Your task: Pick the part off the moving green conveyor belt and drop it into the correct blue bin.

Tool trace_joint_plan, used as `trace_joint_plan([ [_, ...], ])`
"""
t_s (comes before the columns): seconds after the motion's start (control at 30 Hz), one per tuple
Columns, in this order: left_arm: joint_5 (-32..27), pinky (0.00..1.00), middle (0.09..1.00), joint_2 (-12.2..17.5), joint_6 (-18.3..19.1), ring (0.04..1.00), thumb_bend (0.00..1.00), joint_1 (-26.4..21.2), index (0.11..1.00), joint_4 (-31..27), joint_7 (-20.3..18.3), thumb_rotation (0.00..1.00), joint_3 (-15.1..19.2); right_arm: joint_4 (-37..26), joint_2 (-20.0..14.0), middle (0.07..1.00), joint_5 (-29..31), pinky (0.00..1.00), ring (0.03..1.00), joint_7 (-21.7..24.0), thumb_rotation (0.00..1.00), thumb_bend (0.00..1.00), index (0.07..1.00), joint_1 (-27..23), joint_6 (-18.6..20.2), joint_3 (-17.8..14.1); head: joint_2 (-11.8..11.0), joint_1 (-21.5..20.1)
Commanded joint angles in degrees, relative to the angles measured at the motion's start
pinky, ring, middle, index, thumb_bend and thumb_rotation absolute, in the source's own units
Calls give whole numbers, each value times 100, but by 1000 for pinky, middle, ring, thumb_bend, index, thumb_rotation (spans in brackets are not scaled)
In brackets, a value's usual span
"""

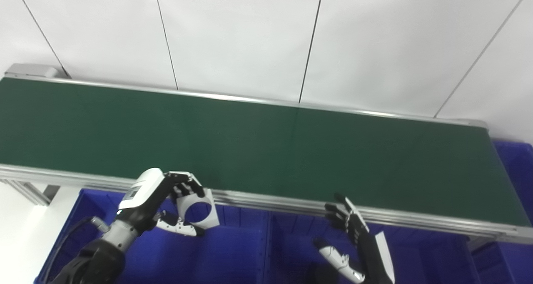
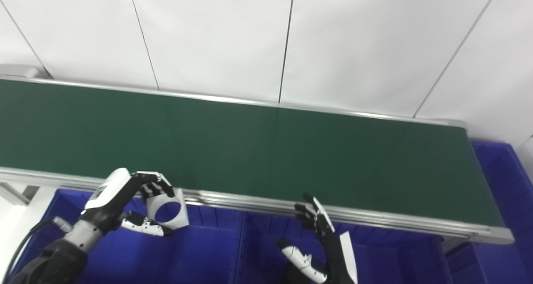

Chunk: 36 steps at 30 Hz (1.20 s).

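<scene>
Left eye view: your left hand (image 1: pixel 166 200) grips the white ring part (image 1: pixel 199 211) above the blue bin (image 1: pixel 245 250), just off the green conveyor belt (image 1: pixel 266 150).

Right eye view: your right hand (image 2: pixel 322 242) holds nothing, fingers spread apart.

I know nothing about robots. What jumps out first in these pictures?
A long green conveyor belt runs bare across the middle. Below its near edge, the left hand holds a white block with a round hole over a blue bin. The right hand waits open beside it, holding nothing.
</scene>
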Motion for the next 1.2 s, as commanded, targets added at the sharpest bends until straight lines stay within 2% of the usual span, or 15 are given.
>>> trace_joint_plan([
  [0.0, -42, 427, 461, 135, 14, 432, 499, -68, 524, -113, -169, 0, -62, -199, 6, 809, 18, 746, 777, 36, 557, 636, 907, -53, 31, 7, 38, 19],
  [0.1, 50, 405, 463, 180, 61, 416, 498, -85, 527, -173, -374, 0, -196, -204, -13, 809, 6, 747, 777, 39, 570, 639, 906, -69, 41, -4, 54, 55],
  [0.3, 569, 457, 487, 310, 207, 447, 502, -211, 508, -273, -738, 0, -508, -210, -24, 808, 55, 748, 776, 79, 558, 638, 905, -89, 52, -9, 64, 71],
  [0.43, 1012, 470, 486, 342, 259, 451, 503, -305, 506, -231, -807, 0, -688, -213, -10, 804, 26, 738, 772, 71, 576, 652, 903, -89, 41, -30, 72, 82],
  [0.6, 1540, 498, 478, 306, 517, 462, 503, -405, 508, -237, -901, 0, -848, -178, -17, 804, 15, 736, 772, 70, 563, 639, 904, -115, 11, -50, 74, 102],
  [0.67, 1777, 532, 479, 309, 627, 478, 503, -420, 502, -276, -952, 0, -921, -191, -13, 803, 4, 731, 768, 67, 558, 638, 903, -117, 29, -54, 80, 90],
  [0.73, 2067, 622, 494, 341, 724, 508, 501, -433, 476, -345, -1062, 0, -1012, -198, -7, 799, -26, 724, 763, 54, 565, 644, 900, -115, 35, -58, 89, 86],
  [0.77, 2241, 672, 510, 363, 767, 588, 510, -443, 473, -391, -1139, 0, -1064, -201, -8, 798, -35, 722, 762, 53, 566, 644, 898, -113, 36, -59, 88, 89],
  [0.83, 2540, 716, 521, 393, 842, 642, 513, -456, 470, -462, -1277, 0, -1153, -202, -6, 800, -8, 723, 763, 63, 570, 644, 898, -112, 31, -63, 93, 92],
  [0.87, 2663, 769, 613, 403, 876, 681, 510, -461, 486, -490, -1337, 48, -1191, -203, -3, 800, 14, 724, 763, 69, 559, 640, 897, -111, 29, -65, 93, 92],
  [0.97, 3038, 864, 696, 448, 971, 732, 505, -454, 498, -645, -1644, 89, -1305, -214, 4, 799, 54, 728, 765, 78, 545, 638, 895, -104, 35, -65, 112, 86],
  [1.0, 3132, 918, 727, 465, 996, 759, 619, -443, 623, -712, -1762, 358, -1332, -220, 4, 800, 45, 730, 767, 77, 549, 638, 896, -102, 41, -63, 116, 85],
  [1.03, 3201, 959, 748, 480, 1010, 777, 683, -434, 681, -775, -1862, 499, -1353, -227, 5, 800, 42, 731, 767, 78, 551, 638, 897, -99, 48, -60, 123, 86],
  [1.07, 3255, 983, 762, 495, 1017, 786, 721, -427, 710, -834, -1956, 572, -1372, -234, 3, 800, 48, 732, 768, 84, 548, 635, 898, -98, 51, -58, 130, 87],
  [1.17, 3325, 998, 791, 531, 1068, 815, 766, -416, 748, -1007, -2308, 634, -1399, -239, 0, 800, 52, 733, 766, 89, 545, 632, 900, -96, 45, -55, 143, 82],
])
